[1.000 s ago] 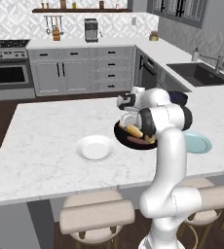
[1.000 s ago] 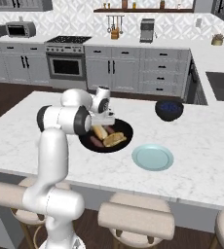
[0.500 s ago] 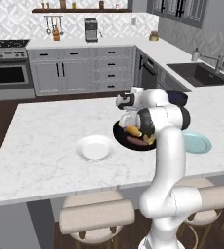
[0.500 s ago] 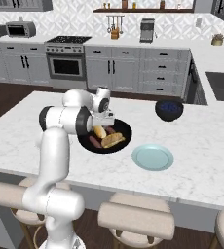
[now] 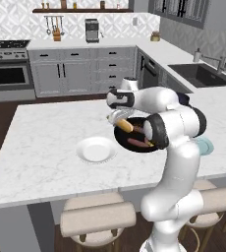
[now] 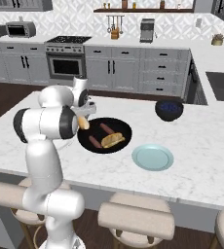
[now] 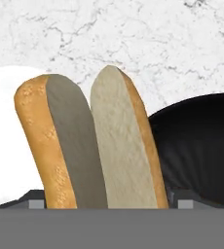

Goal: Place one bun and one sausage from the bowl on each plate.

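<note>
I have lifted my pincer (image 5: 114, 117), grasping a bun (image 5: 124, 125), off the bowl (image 5: 134, 145) toward the white plate (image 5: 96, 149).

A glossy black finish is shown by the bowl (image 6: 104, 134). The bun (image 7: 89, 141) is seen with a rough golden crust, its cut faces matt. The counter (image 5: 41, 142) is polished veined marble.

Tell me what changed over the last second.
The pincer, shut on a bun, lifted it out of the black bowl and a little toward the white plate. Staying put: two sausages, the other bun and the blue-green plate.
</note>
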